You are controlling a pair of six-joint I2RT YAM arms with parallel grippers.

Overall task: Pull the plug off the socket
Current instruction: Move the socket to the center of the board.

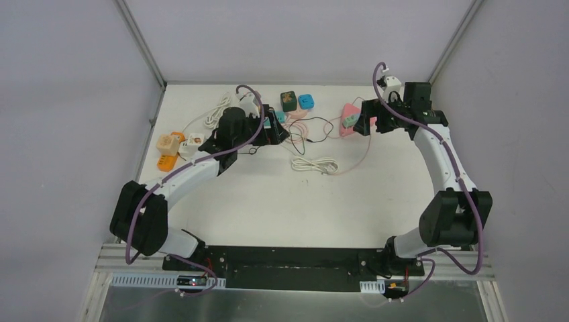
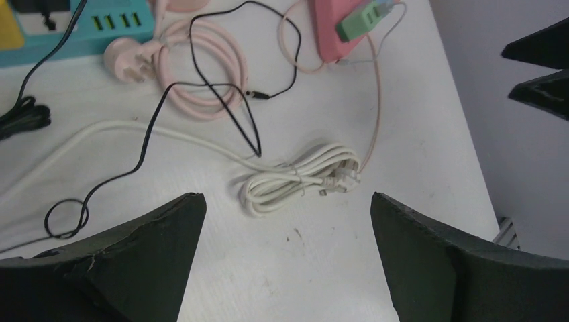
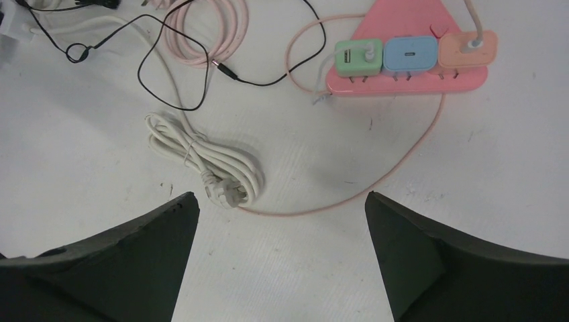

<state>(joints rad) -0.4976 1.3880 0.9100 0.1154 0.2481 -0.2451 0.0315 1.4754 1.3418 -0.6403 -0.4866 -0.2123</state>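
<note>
**A:** Where is the target, and how do the hands stand?

**B:** The pink triangular plastic socket strip (image 3: pixel 402 20) lies flat on the white tabletop (image 3: pixel 470 168), right of centre toward the far side; a green square plug (image 3: pixel 350 55), a blue square plug (image 3: pixel 410 54) and a peach rounded plug (image 3: pixel 468 48) sit in a row along its long edge; which one is meant, I cannot tell. The right gripper (image 3: pixel 280 194) hovers near the strip, jaws wide apart and empty; the left gripper (image 2: pixel 286 196) is spread the same way over loose cables, holding nothing.

**A:** What could go wrong?

**B:** Nothing pins the strip; I judge a pull would lift the whole thing unless the other hand presses it down. The three plugs sit packed side by side; fingers closing on the green could catch the blue. The thin pink cord (image 3: pixel 396 171) curves across the table under the right hand and may snag; so may the bundled white cable (image 3: pixel 201 157) beside it.

**A:** And room to move?

**B:** There is bare table just this side of the strip, good for an approach; the grey side wall (image 1: pixel 510 100) stands close behind the right arm, so drawing back that way looks tight.
</note>
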